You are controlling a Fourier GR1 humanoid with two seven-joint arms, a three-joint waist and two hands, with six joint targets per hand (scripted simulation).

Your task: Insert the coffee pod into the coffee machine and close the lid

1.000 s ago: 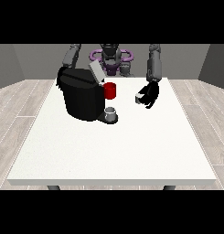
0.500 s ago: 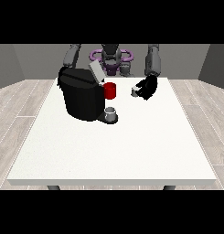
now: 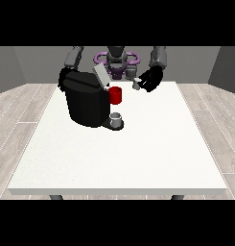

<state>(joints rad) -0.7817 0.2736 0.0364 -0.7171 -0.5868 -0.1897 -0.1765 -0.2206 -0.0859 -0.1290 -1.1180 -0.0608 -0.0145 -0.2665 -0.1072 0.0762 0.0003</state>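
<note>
The black coffee machine (image 3: 85,103) stands on the white table (image 3: 138,153) at the left of its middle. Its grey lid (image 3: 100,75) is tilted up and open, and a red part (image 3: 116,95) sticks out at its front. Below that, a small grey cup (image 3: 117,118) sits on the machine's base. The hand at the view's right (image 3: 150,79) hovers above the table's far edge, to the right of the lid. Its fingers are curled round a small grey coffee pod (image 3: 136,85). The hand at the view's left (image 3: 63,79) is mostly hidden behind the machine.
The robot's torso (image 3: 116,60) stands behind the table's far edge. Wooden floor (image 3: 23,105) surrounds the table. The machine takes up the far left part of the tabletop.
The hand at the view's right has risen and moved left towards the machine's open lid, carrying the pod. The machine has not moved, and the other arm has shifted slightly.
</note>
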